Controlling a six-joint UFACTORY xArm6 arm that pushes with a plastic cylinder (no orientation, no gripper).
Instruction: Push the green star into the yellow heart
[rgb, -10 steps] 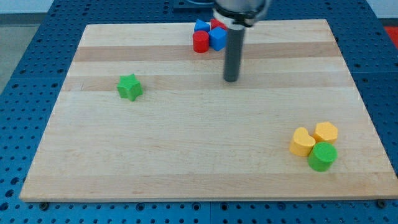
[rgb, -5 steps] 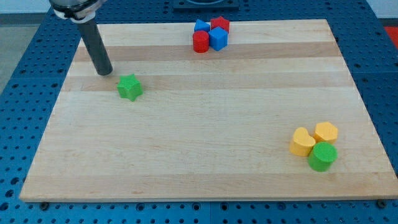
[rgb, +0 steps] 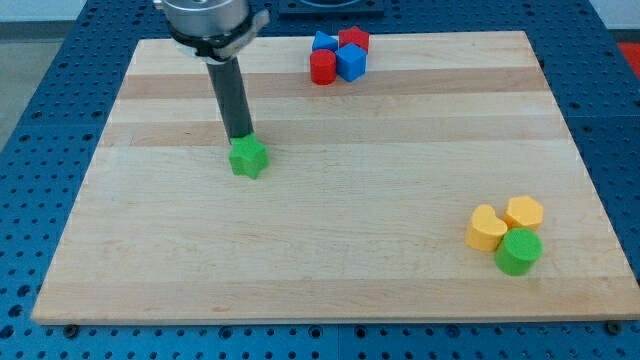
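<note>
The green star (rgb: 249, 157) is lying on the wooden board (rgb: 330, 270), left of centre and well apart from the yellow heart (rgb: 486, 229), which is sitting far toward the view's lower right of the star. My tip (rgb: 240, 137) is standing just at the star's upper-left edge, apparently touching it; contact cannot be confirmed at this size. There are no fingers on this rig, only a straight dark rod, so nothing is being held and the star is resting free on the board.

Progress, as judged: the task is at an early stage. The tip is sitting on the side of the star facing away from the heart, which suits a push down and to the right. Nearly the whole crossing is remaining, and the two blocks are not yet meeting.

Taken from the star, the path toward the heart is running over bare wood with no block lying on it. At the far end the heart is standing in a tight cluster: a second yellow block (rgb: 524, 212), of uncertain shape, is touching it on the upper right, and a green cylinder (rgb: 519, 251) is pressing against it on the lower right. Both are lying behind the heart as approached from the star, so they are not barring the way.

Up and to the right of the star, near the board's top edge, a red cylinder (rgb: 322, 67), a blue block (rgb: 350, 62), a second blue block (rgb: 323, 42) and a second red block (rgb: 354, 40) are bunched together, well off the line of travel.
</note>
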